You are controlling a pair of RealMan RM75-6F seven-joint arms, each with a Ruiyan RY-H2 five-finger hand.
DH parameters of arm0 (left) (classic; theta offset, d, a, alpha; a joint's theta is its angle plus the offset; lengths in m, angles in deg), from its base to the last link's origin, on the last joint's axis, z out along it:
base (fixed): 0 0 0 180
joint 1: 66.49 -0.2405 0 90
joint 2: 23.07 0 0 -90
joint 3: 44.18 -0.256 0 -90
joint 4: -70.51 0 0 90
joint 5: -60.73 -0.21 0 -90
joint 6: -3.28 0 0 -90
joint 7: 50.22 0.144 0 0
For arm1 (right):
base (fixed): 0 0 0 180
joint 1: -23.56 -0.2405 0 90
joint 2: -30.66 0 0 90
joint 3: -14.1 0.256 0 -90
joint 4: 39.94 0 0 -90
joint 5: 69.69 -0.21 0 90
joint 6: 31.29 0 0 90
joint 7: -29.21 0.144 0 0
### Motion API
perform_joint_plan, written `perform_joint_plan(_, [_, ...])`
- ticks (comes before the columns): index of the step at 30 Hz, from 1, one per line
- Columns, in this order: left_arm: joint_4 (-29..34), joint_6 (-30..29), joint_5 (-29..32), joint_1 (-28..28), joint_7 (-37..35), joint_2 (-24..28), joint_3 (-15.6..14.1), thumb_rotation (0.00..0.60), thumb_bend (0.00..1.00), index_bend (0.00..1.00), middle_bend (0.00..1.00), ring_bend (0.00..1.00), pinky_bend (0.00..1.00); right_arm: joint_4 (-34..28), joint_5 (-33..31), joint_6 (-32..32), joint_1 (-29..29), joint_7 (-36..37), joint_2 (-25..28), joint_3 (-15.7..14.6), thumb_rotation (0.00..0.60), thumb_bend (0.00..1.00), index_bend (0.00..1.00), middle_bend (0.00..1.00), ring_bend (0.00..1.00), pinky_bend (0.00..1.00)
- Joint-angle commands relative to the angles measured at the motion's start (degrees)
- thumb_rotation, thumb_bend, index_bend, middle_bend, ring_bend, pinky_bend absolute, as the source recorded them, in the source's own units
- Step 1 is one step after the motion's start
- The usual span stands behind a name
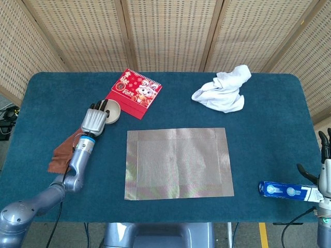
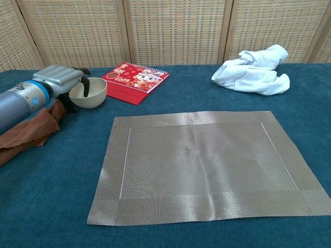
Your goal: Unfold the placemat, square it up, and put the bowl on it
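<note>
The grey woven placemat (image 1: 178, 163) (image 2: 207, 163) lies flat and unfolded in the middle of the blue table, its edges about parallel to the table's. The cream bowl (image 1: 113, 111) (image 2: 92, 94) stands upright on the table at the mat's far left, beside a red calendar. My left hand (image 1: 95, 121) (image 2: 61, 81) is around the bowl's near-left rim, not yet gripping it, with fingers hooked down inside and the thumb outside below. My right hand (image 1: 324, 163) shows only at the right edge of the head view, fingers apart and holding nothing.
A red calendar (image 1: 134, 93) (image 2: 135, 80) lies just behind the bowl. A brown cloth (image 1: 63, 152) (image 2: 28, 132) is under my left forearm. A crumpled white cloth (image 1: 222, 90) (image 2: 256, 70) sits at the back right. A blue box (image 1: 287, 190) lies by my right hand.
</note>
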Motion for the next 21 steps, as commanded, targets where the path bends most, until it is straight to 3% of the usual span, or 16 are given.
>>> perform_joint_plan(1, [-2.81,0.57,-0.41,0.36,-0.62,-1.71,-0.15,0.600,0.25,0.47,0.08,0.13,0.23,-0.11,0.06,0.07,0.05,0.13,0.04,-0.03,0.600,0.29,0.09,0.00,0.00,0.00])
perform_joint_plan(6, [-6.20,0.90,-1.50,0.76,-2.29,-3.82,-0.40,0.600,0.31,0.51,0.13,0.17,0.26,-0.10,0.07,0.28,0.09,0.05,0.01,0.03,0.600,0.29,0.09,0.00,0.00,0.00])
perform_joint_plan(14, [-9.57,-2.44,-4.88,0.65,-5.73,-6.18,-1.35,0.600,0.48,0.75,0.36,0.37,0.43,0.03,-0.03,0.18,0.06,0.06,-0.05,0.07,0.600,0.29,0.09,0.00,0.00,0.00])
perform_joint_plan(21, [-9.34,-4.87,-7.44,-0.13,-8.34,-5.50,-2.27,0.600,0.49,0.77,0.38,0.40,0.45,-0.07,0.40,0.37,0.01,-0.03,-0.15,-0.09,0.600,0.29,0.09,0.00,0.00,0.00])
